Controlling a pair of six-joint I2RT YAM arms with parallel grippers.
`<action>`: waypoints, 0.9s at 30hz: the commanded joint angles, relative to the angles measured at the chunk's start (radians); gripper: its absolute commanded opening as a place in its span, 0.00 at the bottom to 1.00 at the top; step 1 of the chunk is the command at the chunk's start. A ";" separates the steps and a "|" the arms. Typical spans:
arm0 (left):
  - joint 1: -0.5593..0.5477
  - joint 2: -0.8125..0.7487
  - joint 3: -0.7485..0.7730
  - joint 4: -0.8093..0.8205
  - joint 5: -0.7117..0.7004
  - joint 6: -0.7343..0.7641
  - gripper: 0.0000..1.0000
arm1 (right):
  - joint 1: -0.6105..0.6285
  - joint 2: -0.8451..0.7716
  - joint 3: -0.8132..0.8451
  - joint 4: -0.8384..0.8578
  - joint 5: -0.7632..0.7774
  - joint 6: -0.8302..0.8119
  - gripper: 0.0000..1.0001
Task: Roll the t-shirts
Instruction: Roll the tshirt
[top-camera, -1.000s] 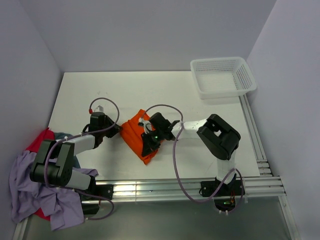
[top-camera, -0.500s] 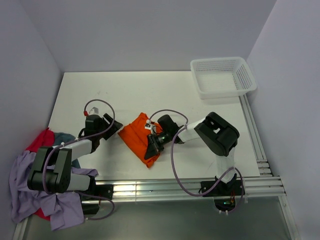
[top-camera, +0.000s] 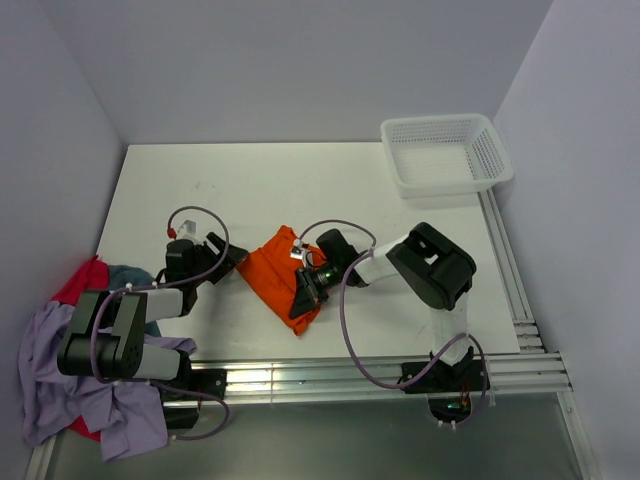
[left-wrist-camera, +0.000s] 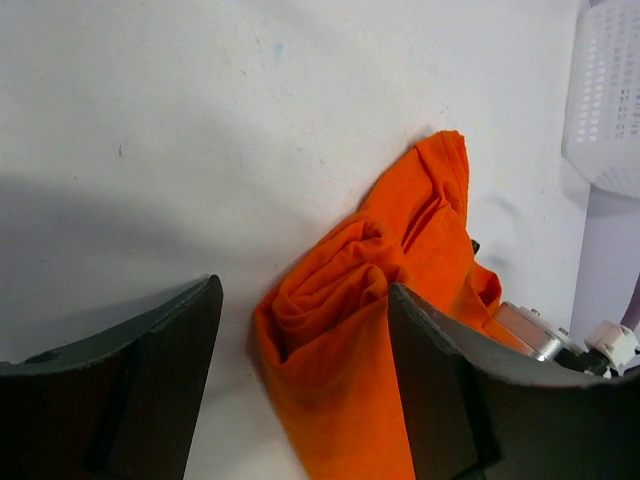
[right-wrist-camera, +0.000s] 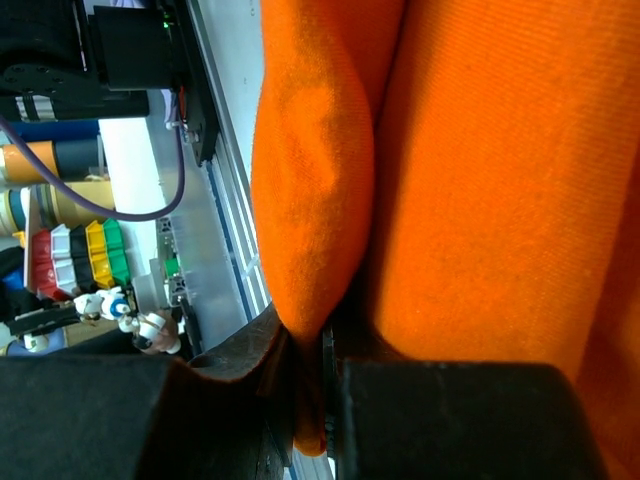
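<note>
Your orange t-shirt lies bunched and partly rolled in the middle of the counter, between the two arms. Your right pincer is clamped on a fold of it along the near edge, with cloth squeezed between the fingers. Your left pincer stands wide open at the shirt's left end, gripping nothing; its wrist view shows the rolled end sitting between the jaws, but whether a finger touches the cloth cannot be told. Expect the fabric to be light, limp and thin. It will likely sag, slide on the smooth counter and spring loose out of any roll you let go of. Take hold at the thick rolled end or a doubled fold, not a single loose layer. The other t-shirts, lavender, red and grey-blue, sit heaped off the counter's near left corner.
</note>
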 joint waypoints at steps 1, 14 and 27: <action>0.006 -0.017 -0.037 0.059 0.043 -0.006 0.74 | -0.007 0.019 0.019 0.014 -0.017 -0.015 0.00; 0.005 0.077 -0.037 0.090 0.069 -0.022 0.70 | -0.009 0.028 0.033 0.019 -0.026 -0.009 0.00; 0.003 0.218 0.046 0.158 0.152 -0.022 0.49 | -0.007 0.039 0.033 0.001 -0.005 -0.020 0.00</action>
